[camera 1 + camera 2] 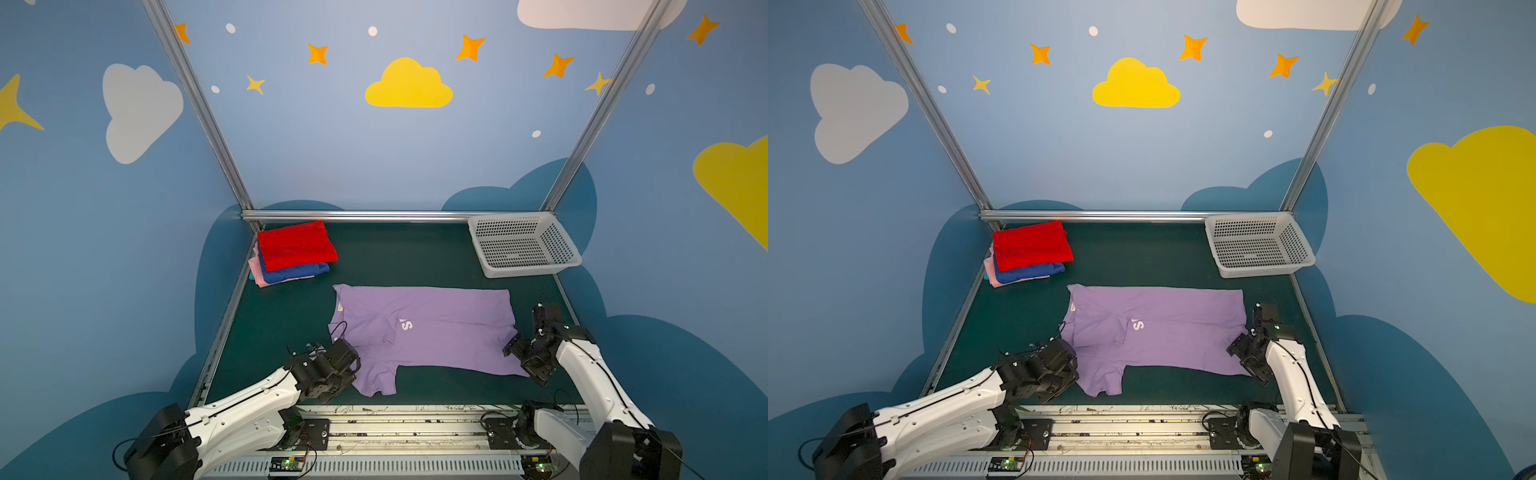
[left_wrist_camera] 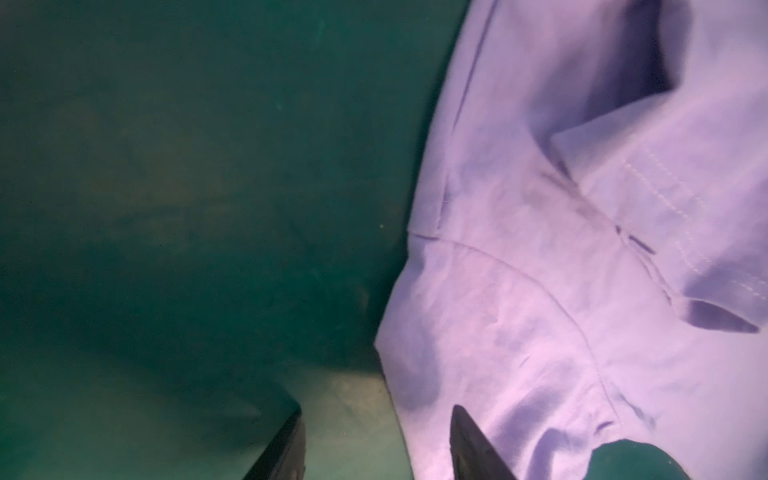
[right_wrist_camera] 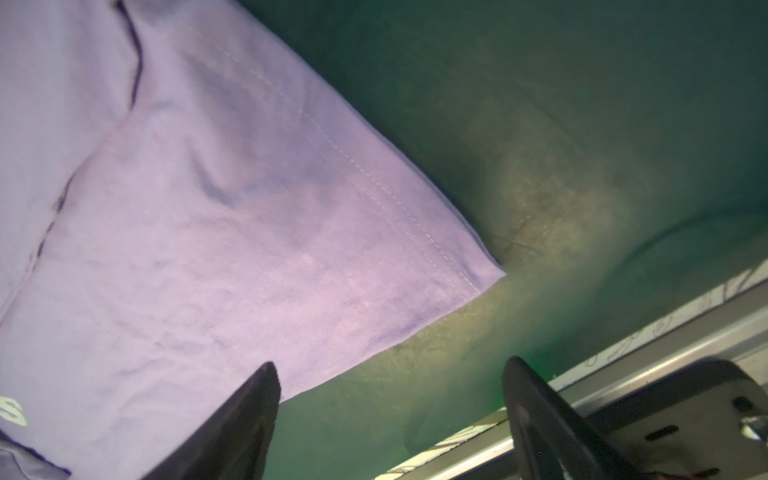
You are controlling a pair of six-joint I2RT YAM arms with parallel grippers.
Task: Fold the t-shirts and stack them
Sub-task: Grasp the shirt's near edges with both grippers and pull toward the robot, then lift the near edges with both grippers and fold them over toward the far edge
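Both jaws stand open astride edges of the lavender t-shirt (image 1: 436,328), which lies flat on the surface (image 1: 395,257). If we pinch only one layer, the fold may come crooked.

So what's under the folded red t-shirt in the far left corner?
A royal blue t-shirt lies directly beneath the red t-shirt, with a pink t-shirt under that; only their near and left edges show. The rest of both is covered.
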